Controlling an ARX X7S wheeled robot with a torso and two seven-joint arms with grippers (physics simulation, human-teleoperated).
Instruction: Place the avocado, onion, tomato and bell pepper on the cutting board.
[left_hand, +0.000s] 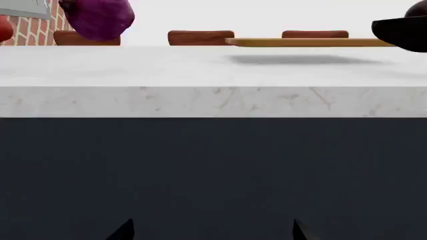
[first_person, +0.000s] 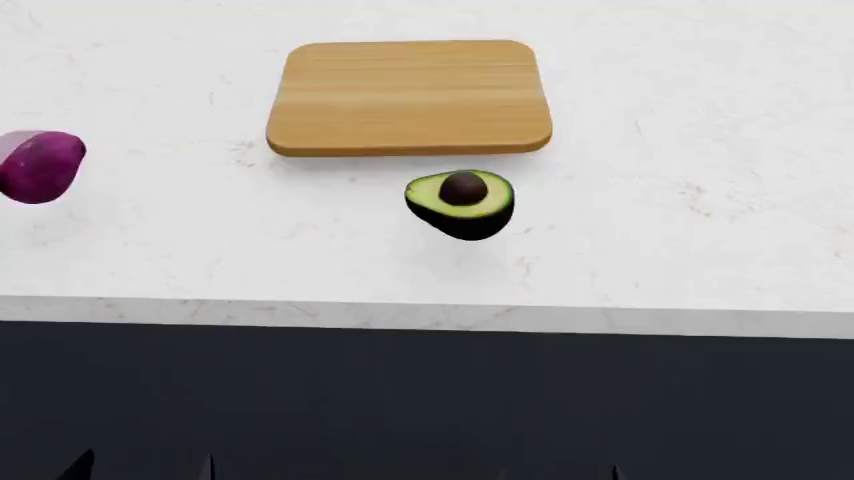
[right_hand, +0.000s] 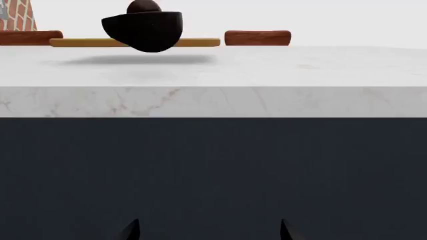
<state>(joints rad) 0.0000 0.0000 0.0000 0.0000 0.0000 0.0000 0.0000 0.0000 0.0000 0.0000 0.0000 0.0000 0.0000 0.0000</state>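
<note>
Left hand: only two dark fingertips show at the edge of the left wrist view, set wide apart, holding nothing, low in front of the dark cabinet face under the worktop. Right hand: same in the right wrist view, tips spread w/ nothing between them, also down by the cabinet front. In the head view both hands are just small dark tips at the bottom edge, below the worktop edge; the right is barely visible.

Worktop is white marble w/ faint veins. Board lies flat near its far middle, light wood, rounded corners, nothing on it. Avocado sits just in front of the board's near edge, cut face up, pit in the centre, close to the board but apart from it. Onion is well off to the left, near the head view's edge, purple w/ a paler cut face. In the left wrist view the onion is toward one side, board edge-on beyond. Right wrist view shows the avocado dark side on, board behind it. Tomato & pepper can't be made out for certain.
</note>
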